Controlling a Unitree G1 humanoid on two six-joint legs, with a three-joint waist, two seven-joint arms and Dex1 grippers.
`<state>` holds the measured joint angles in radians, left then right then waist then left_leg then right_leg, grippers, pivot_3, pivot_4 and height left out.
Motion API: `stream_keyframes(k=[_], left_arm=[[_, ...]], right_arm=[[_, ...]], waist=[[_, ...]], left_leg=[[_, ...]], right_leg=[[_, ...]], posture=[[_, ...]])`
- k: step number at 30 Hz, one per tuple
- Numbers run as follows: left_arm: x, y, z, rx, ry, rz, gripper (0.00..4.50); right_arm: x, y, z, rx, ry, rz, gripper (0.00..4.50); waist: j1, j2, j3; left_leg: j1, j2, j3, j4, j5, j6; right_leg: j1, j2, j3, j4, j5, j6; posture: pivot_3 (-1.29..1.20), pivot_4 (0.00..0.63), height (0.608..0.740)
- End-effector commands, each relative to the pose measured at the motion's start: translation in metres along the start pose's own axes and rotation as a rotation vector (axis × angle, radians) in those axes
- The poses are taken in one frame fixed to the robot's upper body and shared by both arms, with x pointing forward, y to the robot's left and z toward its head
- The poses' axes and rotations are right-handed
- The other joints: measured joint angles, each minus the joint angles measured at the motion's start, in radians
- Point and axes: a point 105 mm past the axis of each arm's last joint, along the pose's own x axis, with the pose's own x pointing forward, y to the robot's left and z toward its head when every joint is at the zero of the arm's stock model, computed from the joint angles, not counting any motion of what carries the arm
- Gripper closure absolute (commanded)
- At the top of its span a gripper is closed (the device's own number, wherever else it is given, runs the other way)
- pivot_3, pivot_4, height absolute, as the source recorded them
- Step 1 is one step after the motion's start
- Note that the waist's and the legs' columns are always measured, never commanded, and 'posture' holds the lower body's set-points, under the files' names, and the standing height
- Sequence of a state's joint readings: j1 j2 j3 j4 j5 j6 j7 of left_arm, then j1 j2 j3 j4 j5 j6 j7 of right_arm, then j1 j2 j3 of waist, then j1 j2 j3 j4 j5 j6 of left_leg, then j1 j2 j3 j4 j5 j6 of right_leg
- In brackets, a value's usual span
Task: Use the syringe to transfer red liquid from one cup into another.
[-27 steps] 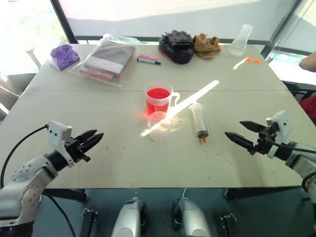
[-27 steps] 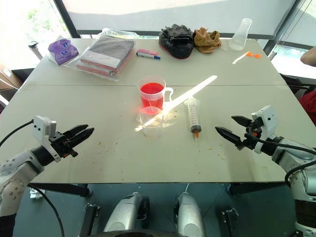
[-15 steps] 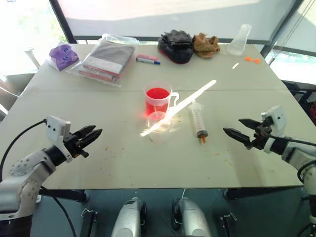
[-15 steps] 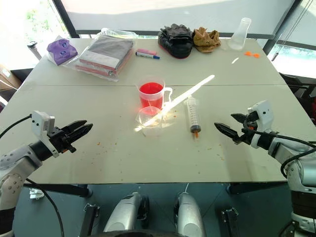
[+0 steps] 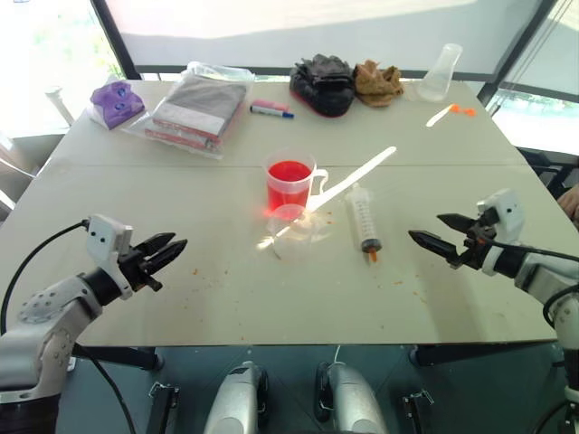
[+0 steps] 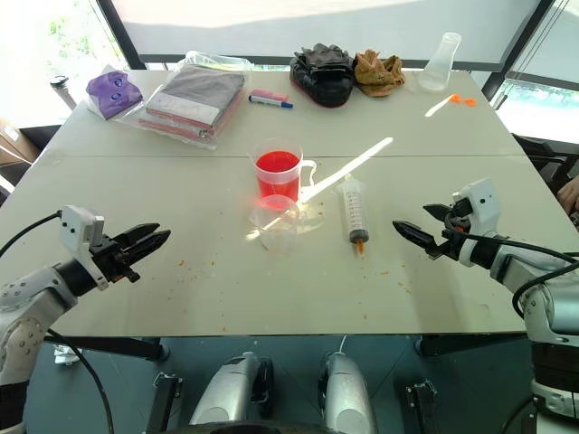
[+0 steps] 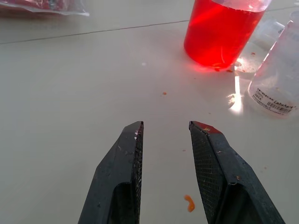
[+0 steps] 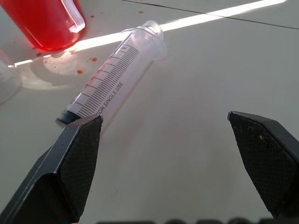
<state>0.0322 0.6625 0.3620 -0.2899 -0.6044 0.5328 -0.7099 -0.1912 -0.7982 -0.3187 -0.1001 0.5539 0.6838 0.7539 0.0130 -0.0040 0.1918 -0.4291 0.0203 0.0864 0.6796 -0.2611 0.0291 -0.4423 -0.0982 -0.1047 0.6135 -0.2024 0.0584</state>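
One pale table (image 5: 181, 307), bright windows.

Both head views look forward and down over the whole tabletop (image 5: 181, 181) from above. Each wrist view sits low and close over its surface, facing inward toward the beaker (image 7: 224, 32), which both wrist views share.

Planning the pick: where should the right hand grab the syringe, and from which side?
Probably mid-barrel, coming from its right side. The syringe lies flat on the table beside the beaker, orange tip toward the robot. The barrel's long sides are clear, and the open right hand is nearest.
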Motion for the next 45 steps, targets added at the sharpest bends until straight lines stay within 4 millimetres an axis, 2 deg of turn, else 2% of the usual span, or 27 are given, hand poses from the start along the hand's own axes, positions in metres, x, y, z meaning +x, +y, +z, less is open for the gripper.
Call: stream_keyframes(k=[1, 3, 7, 11, 13, 18, 23, 26, 31, 33, 36, 38, 41, 45], left_arm=[[0.004, -0.001, 0.009, 0.046, -0.020, -0.035, 2.88], [0.006, -0.004, 0.008, 0.058, -0.010, -0.079, 2.88], [0.006, -0.005, 0.027, -0.010, -0.034, -0.226, 2.88], [0.006, -0.002, 0.075, 0.087, -0.066, -0.348, 2.88], [0.006, -0.004, 0.081, 0.124, -0.052, -0.379, 2.88], [0.009, -0.012, 0.094, 0.209, -0.070, -0.427, 2.88], [0.013, -0.032, 0.101, 0.227, -0.156, -0.433, 2.88], [0.015, -0.042, 0.090, 0.207, -0.166, -0.410, 2.88], [0.011, -0.044, 0.076, 0.176, -0.172, -0.338, 2.88], [0.010, -0.042, 0.076, 0.174, -0.188, -0.298, 2.88], [0.009, -0.041, 0.076, 0.170, -0.209, -0.253, 2.88], [0.009, -0.040, 0.075, 0.171, -0.213, -0.236, 2.88], [0.005, -0.041, 0.069, 0.162, -0.204, -0.208, 2.88], [0.005, -0.045, 0.067, 0.152, -0.204, -0.202, 2.88]], right_arm=[[0.001, -0.001, 0.017, -0.004, -0.036, 0.005, 0.02], [0.005, 0.000, 0.025, 0.035, -0.033, 0.018, 0.02], [0.025, 0.010, 0.036, -0.026, 0.256, 0.046, 0.02], [0.052, 0.027, 0.079, 0.154, 0.331, 0.146, 0.02], [0.058, 0.030, 0.088, 0.172, 0.359, 0.162, 0.02], [0.081, 0.042, 0.099, 0.295, 0.466, 0.193, 0.02], [0.105, 0.055, 0.085, 0.267, 0.625, 0.182, 0.02], [0.120, 0.058, 0.077, 0.203, 0.668, 0.174, 0.02], [0.139, 0.060, 0.048, 0.131, 0.748, 0.151, 0.02], [0.145, 0.056, 0.027, 0.013, 0.806, 0.129, 0.02], [0.148, 0.056, 0.006, -0.015, 0.852, 0.125, 0.02], [0.149, 0.057, 0.002, -0.033, 0.862, 0.137, 0.02], [0.154, 0.061, 0.000, 0.015, 0.834, 0.132, 0.91], [0.154, 0.059, -0.004, 0.067, 0.824, 0.093, 2.88]], waist=[[0.000, 0.000, 0.000], [0.000, 0.000, 0.000], [-0.008, 0.002, 0.002], [-0.014, 0.002, 0.002], [-0.016, 0.002, 0.001], [-0.022, 0.002, 0.001], [-0.027, 0.002, 0.001], [-0.030, 0.002, 0.001], [-0.031, 0.002, 0.001], [-0.032, -0.001, -0.001], [-0.034, -0.007, -0.005], [-0.035, -0.008, -0.006], [-0.033, -0.009, -0.007], [-0.033, -0.010, -0.008]], left_leg=[[0.000, 0.000, 0.000, 0.000, 0.000, 0.000], [0.000, 0.000, 0.000, 0.000, 0.000, 0.000], [-0.002, 0.001, 0.002, 0.000, 0.000, 0.000], [-0.005, 0.003, 0.002, 0.001, 0.000, 0.001], [-0.017, 0.004, 0.002, 0.003, 0.003, -0.001], [-0.018, 0.002, 0.006, 0.001, 0.002, 0.001], [-0.017, 0.001, 0.009, 0.002, 0.001, 0.001], [-0.016, 0.001, 0.009, 0.003, 0.001, 0.002], [-0.014, 0.002, 0.010, 0.003, 0.002, 0.001], [-0.014, 0.002, 0.010, 0.003, 0.002, 0.000], [-0.009, 0.003, 0.009, 0.003, 0.002, 0.000], [0.001, 0.004, 0.009, 0.003, 0.002, 0.000], [0.007, 0.005, 0.009, 0.003, 0.000, -0.004], [0.007, 0.006, 0.009, 0.003, 0.000, -0.005]], right_leg=[[0.000, 0.000, 0.000, 0.000, 0.000, 0.000], [0.000, 0.000, 0.000, 0.000, 0.000, 0.000], [-0.003, -0.001, 0.000, 0.000, 0.002, -0.003], [-0.007, 0.001, -0.001, 0.001, 0.002, -0.004], [-0.019, 0.003, -0.001, 0.003, 0.005, -0.006], [-0.019, 0.003, -0.002, 0.003, 0.006, 0.000], [-0.018, 0.002, -0.001, 0.001, 0.009, 0.007], [-0.018, 0.002, 0.000, 0.002, 0.010, 0.008], [-0.018, 0.003, 0.001, 0.004, 0.010, 0.008], [-0.018, 0.003, 0.001, 0.005, 0.010, 0.008], [-0.012, 0.004, 0.000, 0.005, 0.010, 0.007], [-0.001, 0.005, 0.000, 0.002, 0.010, 0.007], [0.004, 0.005, 0.000, 0.000, 0.009, 0.000], [0.002, 0.004, 0.001, 0.001, 0.010, -0.001]], posture=[[0.00, 0.150, 0.740], [0.00, 0.150, 0.740], [0.00, 0.150, 0.740], [0.00, 0.150, 0.740], [0.00, 0.150, 0.740], [0.00, 0.150, 0.740], [0.00, 0.150, 0.740], [0.00, 0.150, 0.740], [0.00, 0.150, 0.740], [0.00, 0.150, 0.740], [0.00, 0.150, 0.740], [0.00, 0.150, 0.740], [0.00, 0.150, 0.740], [0.00, 0.150, 0.740]])
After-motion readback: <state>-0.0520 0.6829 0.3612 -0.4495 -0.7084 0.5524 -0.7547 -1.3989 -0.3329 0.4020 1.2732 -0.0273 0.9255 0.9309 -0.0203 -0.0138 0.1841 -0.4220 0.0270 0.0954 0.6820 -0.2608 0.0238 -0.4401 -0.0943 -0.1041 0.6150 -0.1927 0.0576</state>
